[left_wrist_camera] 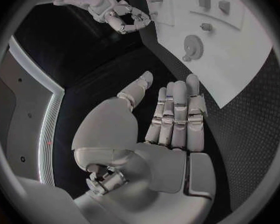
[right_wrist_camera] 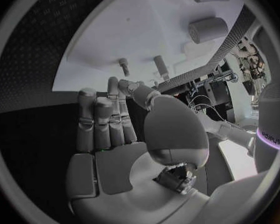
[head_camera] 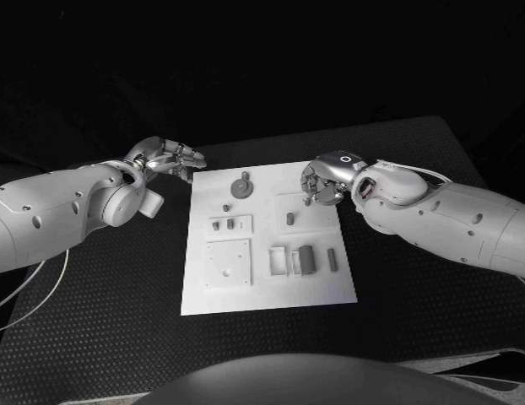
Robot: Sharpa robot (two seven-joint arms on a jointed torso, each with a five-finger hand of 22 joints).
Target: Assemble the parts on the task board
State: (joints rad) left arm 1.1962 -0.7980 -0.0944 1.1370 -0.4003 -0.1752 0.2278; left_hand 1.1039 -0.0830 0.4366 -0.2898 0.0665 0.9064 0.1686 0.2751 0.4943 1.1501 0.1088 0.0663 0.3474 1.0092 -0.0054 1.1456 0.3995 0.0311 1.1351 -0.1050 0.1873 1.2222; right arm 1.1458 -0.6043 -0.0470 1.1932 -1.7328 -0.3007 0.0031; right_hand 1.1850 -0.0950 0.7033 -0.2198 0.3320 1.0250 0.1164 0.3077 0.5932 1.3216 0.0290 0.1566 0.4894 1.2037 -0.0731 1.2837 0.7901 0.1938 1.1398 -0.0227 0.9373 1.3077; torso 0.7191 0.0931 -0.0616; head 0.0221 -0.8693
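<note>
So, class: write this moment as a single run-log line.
left hand: open, off board's far-left corner | right hand: open, over task board far-right edge | gear: lying on board, untouched

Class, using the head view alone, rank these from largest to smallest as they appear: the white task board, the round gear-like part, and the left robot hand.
1. task board, clearly largest.
2. left robot hand, though it sits above the table, nearer the camera, which may enlarge it.
3. round gear-like part, smallest.
</note>
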